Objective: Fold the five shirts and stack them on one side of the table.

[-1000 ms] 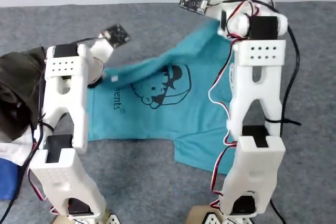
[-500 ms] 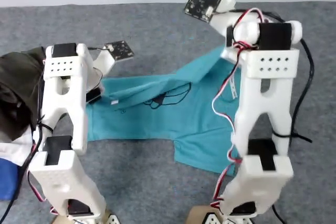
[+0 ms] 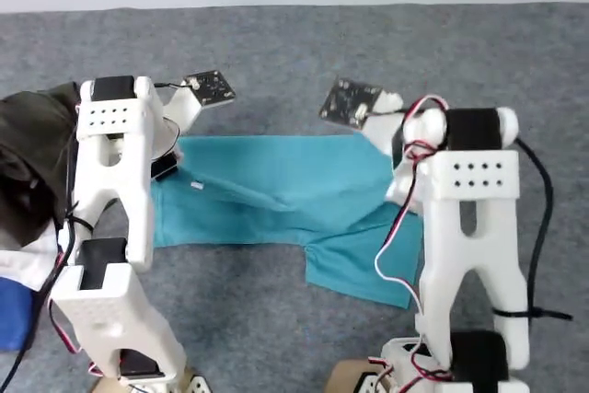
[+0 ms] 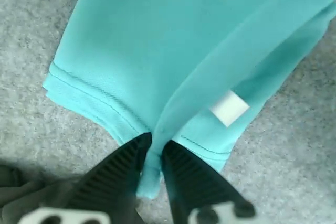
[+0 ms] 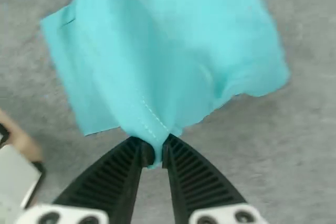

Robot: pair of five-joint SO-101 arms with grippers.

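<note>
A teal shirt point(image 3: 276, 189) lies across the middle of the grey table, folded over on itself so its plain back faces up. A small white tag point(image 4: 229, 107) shows near its left end. My left gripper point(image 4: 151, 148) is shut on a pinched fold of the teal shirt point(image 4: 173, 51) at that left end. My right gripper point(image 5: 154, 151) is shut on a bunched edge of the teal shirt point(image 5: 168, 51) at its right end, low over the table. A sleeve point(image 3: 359, 269) sticks out toward the front.
A dark olive garment point(image 3: 32, 158) is heaped at the left edge, with white cloth point(image 3: 23, 264) and blue cloth point(image 3: 14, 319) in front of it. Grey table surface point(image 3: 276, 62) stretches behind the shirt. A tan object point(image 5: 21, 140) lies beside the right arm's base.
The right arm swung from high at the back down toward the front, drawing the shirt's far edge over so the printed front is covered. The left arm held its grip and barely moved.
</note>
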